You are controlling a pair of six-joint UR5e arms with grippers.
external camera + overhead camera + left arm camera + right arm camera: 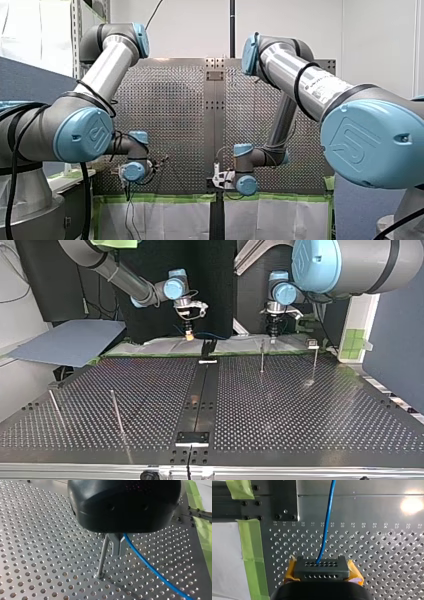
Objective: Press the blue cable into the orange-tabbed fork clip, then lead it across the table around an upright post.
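1. Both arms worked at the far edge of the perforated surface (300, 410), with the blue cable (150, 567) strung between them.
2. My left end effector (119, 551), black with metal fingers, appeared clenched on the blue cable, which ran out from its tip and slanted down toward the surface. An upright post (102, 557) stood just beside it.
3. My right end effector (322, 568), yellow pads showing at either side, was closed on another stretch of the cable, and the line led straight ahead from its tip.
4. The black fork clip (208, 346) stood on the surface's centre strip, between the two arms in the top view. Its orange tab could not be made out.
5. Progress, as judged: neither step was done. The cable looked to pass behind the clip rather than in its slot, and it went round no post. Pressing in and routing both lay ahead.
6. Of holders, only the clip showed, and it looked empty.
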